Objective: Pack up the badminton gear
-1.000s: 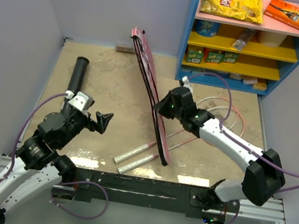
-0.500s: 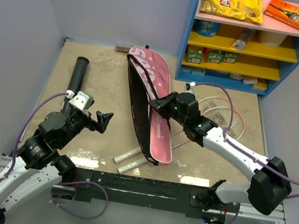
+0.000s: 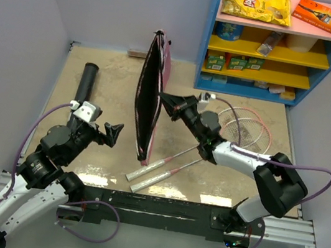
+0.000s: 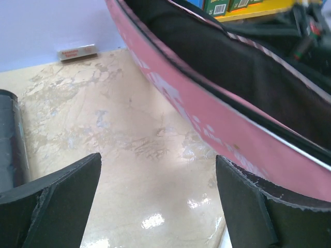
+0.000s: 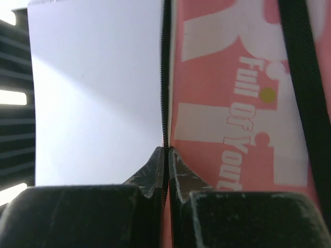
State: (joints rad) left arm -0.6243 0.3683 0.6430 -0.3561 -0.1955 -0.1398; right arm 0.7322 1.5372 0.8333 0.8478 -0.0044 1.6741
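Note:
The pink racket bag hangs from my right gripper over mid-table, its black inside turned to the left. My right gripper is shut on its zipper edge, beside pink fabric with white lettering. Two pink-framed rackets lie flat right of the bag, their pale handles pointing to the near edge. A long black tube lies at the left. My left gripper hangs open between tube and bag, nothing between its fingers; the bag fills its upper right view.
A blue shelf unit stands at the back right, with a yellow snack packet and an orange box on top. A small block lies against the back wall. Walls close in the left side and the back.
My right gripper swung the bag from a slant, through a flatter pose with its pink face up, to hanging edge down, and moved left and back. The left arm stayed still.

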